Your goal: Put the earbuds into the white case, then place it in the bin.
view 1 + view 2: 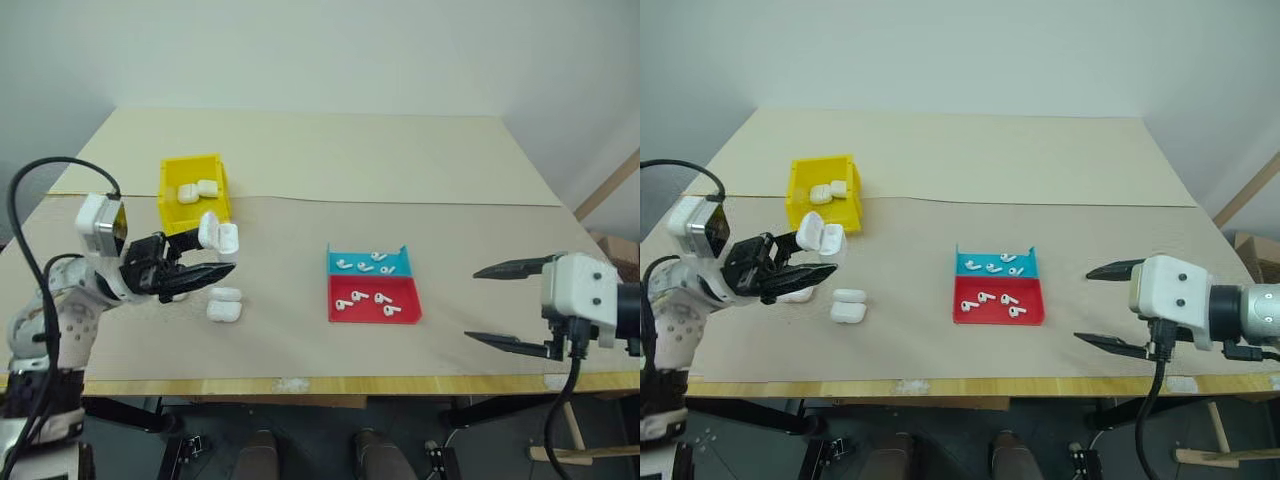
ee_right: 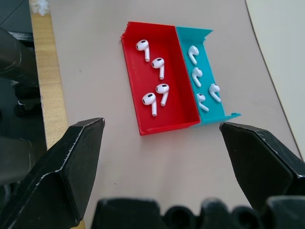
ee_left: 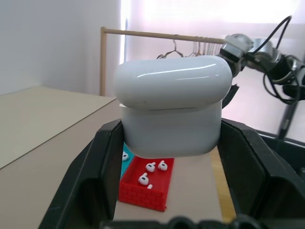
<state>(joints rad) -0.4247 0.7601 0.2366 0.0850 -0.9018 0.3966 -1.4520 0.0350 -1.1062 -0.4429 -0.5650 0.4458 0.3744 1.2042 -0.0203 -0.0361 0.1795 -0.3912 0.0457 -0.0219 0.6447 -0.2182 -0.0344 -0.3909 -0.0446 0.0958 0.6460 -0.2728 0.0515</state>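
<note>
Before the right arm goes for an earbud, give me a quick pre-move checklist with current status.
1. Left gripper holds the case: ok, shut on it, clear of the table.
2. Case lid open for loading: ok in the head views; the left wrist view leaves it unclear.
3. Right gripper open and empty: ok.
4. Earbuds reachable: ok, four in the red tray, four in the blue tray.
5. Right gripper lined up with the trays: ok, trays lie ahead between its fingers.
6. Bin has room: ok, two cases inside, space left.
</note>
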